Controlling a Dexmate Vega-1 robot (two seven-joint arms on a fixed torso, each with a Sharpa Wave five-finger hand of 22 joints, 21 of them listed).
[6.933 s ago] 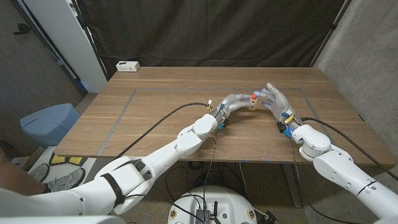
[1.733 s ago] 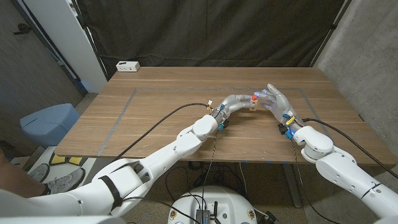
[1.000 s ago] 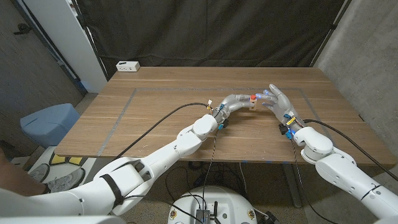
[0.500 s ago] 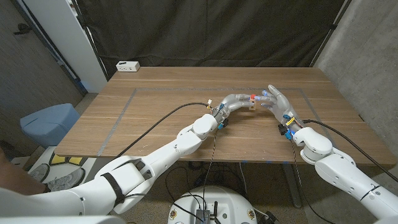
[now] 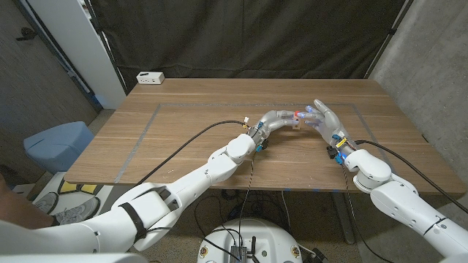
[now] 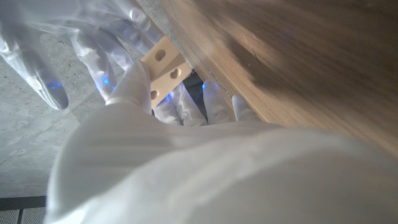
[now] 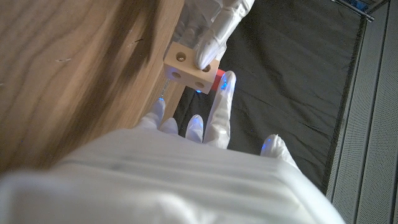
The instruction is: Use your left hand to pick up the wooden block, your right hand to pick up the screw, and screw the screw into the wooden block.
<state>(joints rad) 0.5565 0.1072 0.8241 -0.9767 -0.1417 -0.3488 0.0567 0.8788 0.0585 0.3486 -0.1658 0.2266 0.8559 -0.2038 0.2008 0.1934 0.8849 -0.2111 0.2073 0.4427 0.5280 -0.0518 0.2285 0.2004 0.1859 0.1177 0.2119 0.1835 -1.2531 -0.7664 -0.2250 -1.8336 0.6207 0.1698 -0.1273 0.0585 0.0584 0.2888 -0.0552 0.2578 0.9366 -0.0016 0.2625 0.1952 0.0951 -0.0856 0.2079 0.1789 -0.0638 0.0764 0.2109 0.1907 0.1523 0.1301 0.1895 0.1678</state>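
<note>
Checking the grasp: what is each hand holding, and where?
Left hand grips the wooden block by its sides. Right hand touches the red-headed screw; hold unclear.

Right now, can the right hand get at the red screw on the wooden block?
Probably yes. The left hand holds the wooden block up, and the right hand has a finger against the red screw, with nothing between them.
</note>
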